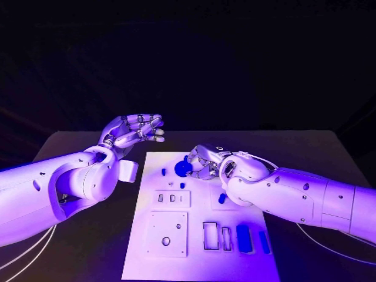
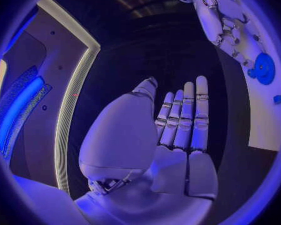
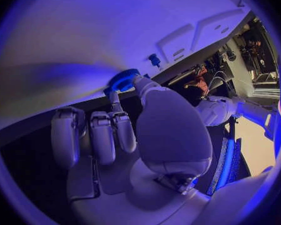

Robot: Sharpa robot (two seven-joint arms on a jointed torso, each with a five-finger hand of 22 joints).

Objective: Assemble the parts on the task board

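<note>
**Right hand working the blue wheel at the far end of the board**

The black table is carrying everything, and the flat white rectangular task board is lying lengthwise down its middle, presumably so both arms can reach along it.

The two white arms are coming in from either side. The left hand is hovering off the board's far left corner, palm turned sideways and fingers loosely curled, holding nothing; in its own wrist view the fingers are lying straight and side by side, with nothing between them. I'd judge it is being kept clear to leave the other hand room.

The right hand is reaching over the board's far end, its fingertips closing on the round blue toothed wheel. From the right wrist view a fingertip and the thumb are touching the wheel's rim, likely to seat or turn it in place.

By my count there is one wheel, two long blue bars lying in the slots at the near right corner, and about four small blue pegs scattered around the far half, though some are too small to be sure of.
</note>
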